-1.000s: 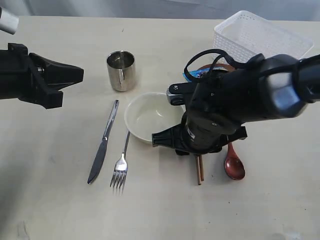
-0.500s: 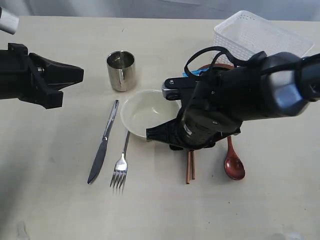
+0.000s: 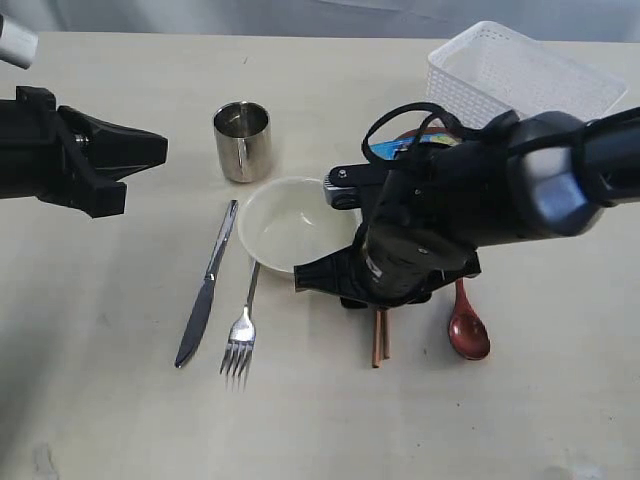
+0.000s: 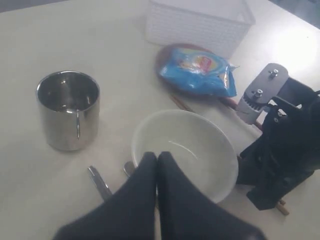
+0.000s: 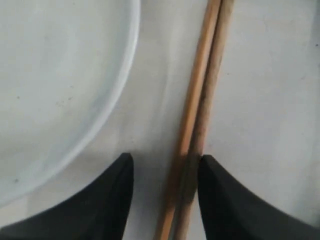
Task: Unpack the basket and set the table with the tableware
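Note:
My right gripper (image 5: 165,162) is open and low over the table (image 3: 110,400), its jaws astride the wooden chopstick pair (image 5: 202,100), which lies flat next to the cream bowl (image 5: 50,75). From the exterior the right arm hides those jaws; only the chopsticks' end (image 3: 381,345) pokes out beside the bowl (image 3: 285,225). The steel cup (image 3: 242,140), knife (image 3: 205,285), fork (image 3: 240,335) and reddish spoon (image 3: 467,328) lie on the table. My left gripper (image 4: 157,160) is shut and empty, hovering at the left (image 3: 150,150). The white basket (image 3: 520,75) stands at the back right.
A blue snack bag (image 3: 410,146) lies on the brown plate (image 4: 160,60) in front of the basket (image 4: 200,20). The cup (image 4: 67,107) and bowl (image 4: 185,150) sit to the right of the left gripper. The bulky right arm (image 3: 470,220) covers the table's middle right.
My right arm has shifted left, pushing the chopsticks sideways towards the bowl; the bowl has slid slightly left. The left arm has not moved.

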Controlling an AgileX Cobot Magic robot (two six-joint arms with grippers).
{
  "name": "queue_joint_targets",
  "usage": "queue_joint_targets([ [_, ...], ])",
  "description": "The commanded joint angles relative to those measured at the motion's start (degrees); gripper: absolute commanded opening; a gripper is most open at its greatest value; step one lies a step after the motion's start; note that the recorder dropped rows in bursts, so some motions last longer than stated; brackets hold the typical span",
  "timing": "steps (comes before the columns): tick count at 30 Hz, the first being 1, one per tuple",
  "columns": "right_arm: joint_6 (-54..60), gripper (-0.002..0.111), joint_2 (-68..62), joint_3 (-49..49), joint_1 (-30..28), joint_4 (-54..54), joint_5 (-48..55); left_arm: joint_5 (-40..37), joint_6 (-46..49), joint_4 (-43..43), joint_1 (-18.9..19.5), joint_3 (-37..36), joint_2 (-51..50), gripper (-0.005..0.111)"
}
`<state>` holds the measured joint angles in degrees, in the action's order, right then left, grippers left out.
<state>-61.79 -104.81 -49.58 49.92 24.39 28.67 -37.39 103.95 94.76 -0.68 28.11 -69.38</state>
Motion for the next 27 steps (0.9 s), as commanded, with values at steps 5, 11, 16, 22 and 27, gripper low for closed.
queue_joint_targets([
  [5,0.3,0.041,-0.4,-0.37,0.17,-0.13,-1.33,-0.26,0.3,-0.02,0.14,-0.34,-0.02,0.0],
  [11,0.3,0.041,0.05,-0.37,0.17,-0.13,3.06,-0.16,0.3,-0.02,0.14,-0.34,-0.02,0.0],
  [16,0.3,0.041,0.79,-0.37,0.17,-0.13,8.76,-0.16,0.3,-0.02,0.14,-0.34,-0.02,0.0],
  [22,0.46,0.041,1.16,-0.37,0.17,-0.13,9.22,-0.16,0.3,-0.02,0.14,-0.34,-0.02,0.0],
  [27,1.29,0.041,1.62,-0.37,0.71,-0.13,8.53,-0.16,0.3,-0.02,0.14,-0.34,-0.02,0.0],
])
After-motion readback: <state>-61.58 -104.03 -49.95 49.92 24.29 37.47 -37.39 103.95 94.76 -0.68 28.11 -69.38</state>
